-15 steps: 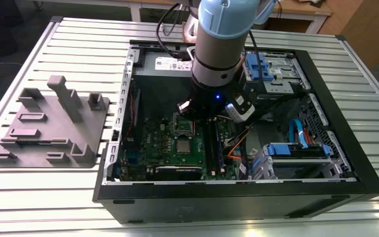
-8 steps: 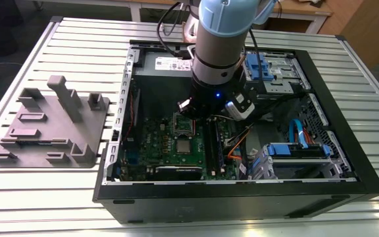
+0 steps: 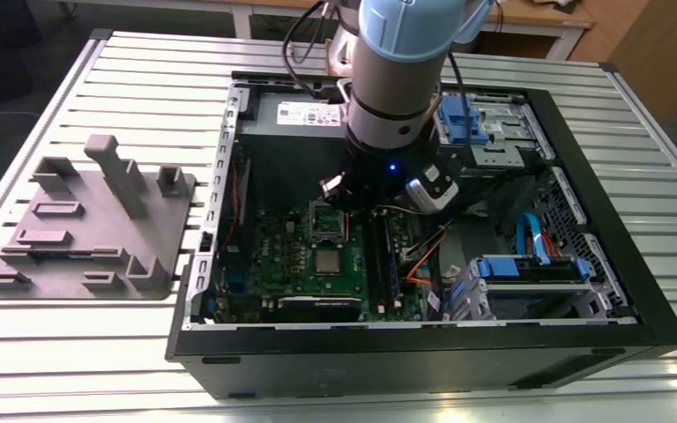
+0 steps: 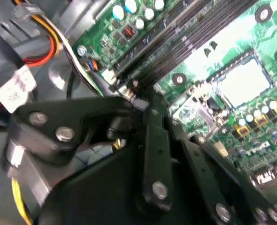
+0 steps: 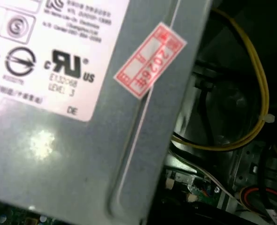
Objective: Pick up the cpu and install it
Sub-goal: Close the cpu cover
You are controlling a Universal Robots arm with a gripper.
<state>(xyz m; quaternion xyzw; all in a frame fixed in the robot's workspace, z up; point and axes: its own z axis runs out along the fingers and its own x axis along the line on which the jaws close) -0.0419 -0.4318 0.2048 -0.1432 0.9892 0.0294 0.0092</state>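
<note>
The cpu (image 3: 329, 262) lies flat, silver top up, on the motherboard (image 3: 271, 256) near the middle of the open computer case (image 3: 433, 357). Just beside it, toward the case's far wall, sits the socket's open metal hold-down frame. The arm (image 3: 400, 79) comes down almost upright into the case, its pincer (image 3: 360, 210) low over the board by that frame. The pincer is closed and has hold of nothing. Memory slots (image 4: 176, 51) run alongside, and the power supply (image 5: 82, 140) with a yellow cable (image 5: 260, 93) stands close behind. Outside the case, at the exterior view's left, a grey plastic fixture (image 3: 85, 225) rests on the table (image 3: 80, 379).
</note>
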